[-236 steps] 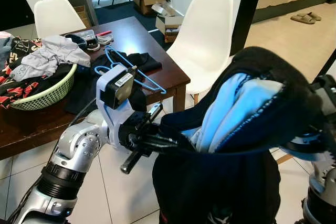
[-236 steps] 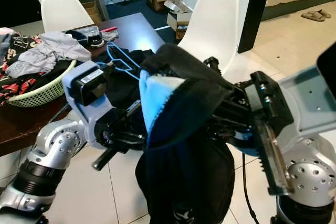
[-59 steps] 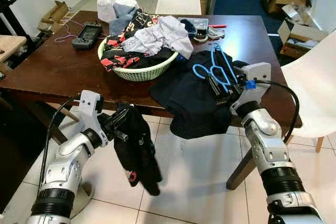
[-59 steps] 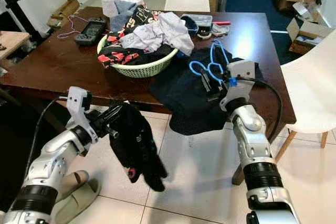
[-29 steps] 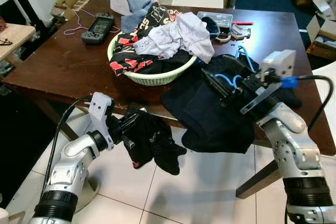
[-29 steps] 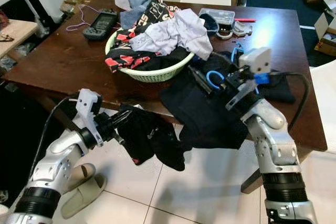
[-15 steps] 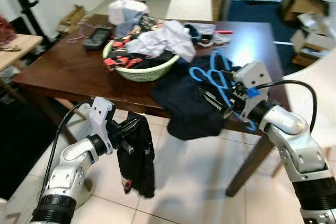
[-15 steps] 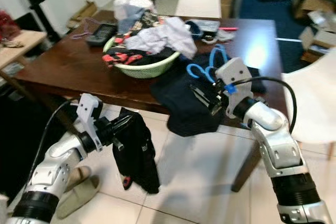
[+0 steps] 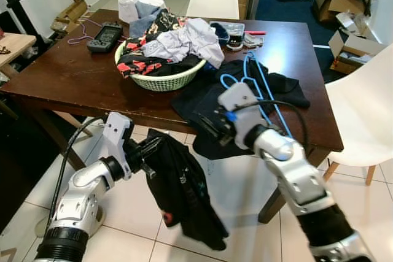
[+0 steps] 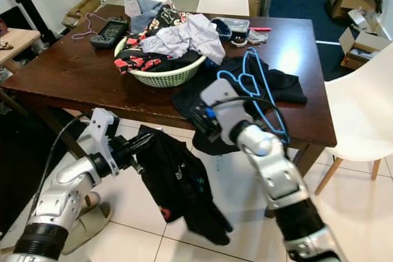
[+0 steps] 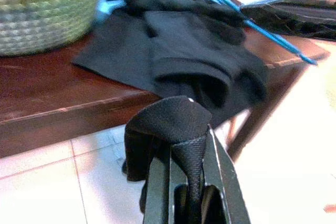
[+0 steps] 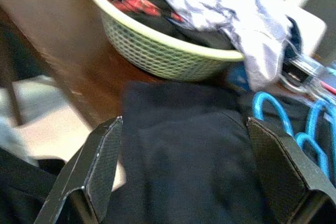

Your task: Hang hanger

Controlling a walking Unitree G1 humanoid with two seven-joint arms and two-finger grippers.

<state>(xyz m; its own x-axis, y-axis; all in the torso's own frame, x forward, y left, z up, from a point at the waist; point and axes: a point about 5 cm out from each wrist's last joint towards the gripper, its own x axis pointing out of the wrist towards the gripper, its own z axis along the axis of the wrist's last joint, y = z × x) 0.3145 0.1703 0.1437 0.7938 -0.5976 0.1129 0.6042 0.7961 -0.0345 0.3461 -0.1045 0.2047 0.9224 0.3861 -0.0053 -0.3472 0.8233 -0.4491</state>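
Blue hangers [image 9: 255, 84]: we see thin plastic ones lying on dark clothing on the desk, just beyond our right claw and a little to its right; neither claw touches them.
Dark clothing [image 9: 209, 99]: spread over the near desk edge and drooping over it, directly ahead of the right claw.
Right claw [image 12: 184, 169]: our two black fingers [image 12: 97, 163] stand wide apart with nothing between them, pointing at the dark clothing and the basket, hovering at the desk's front edge.
Left claw [image 11: 191, 182]: our fingers are pressed onto a fold of black garment, low and in front of the desk edge.
Black garment [image 9: 184, 191]: hangs from the left claw toward the tiled floor, swung out to that claw's right.
Green basket [image 9: 161, 81]: on the desk beyond both claws, heaped with mixed laundry.
Desk [image 9: 67, 78]: dark brown wood; small items sit at its far side.
White chairs [image 9: 359, 121]: one right of the right arm, another beyond the desk.
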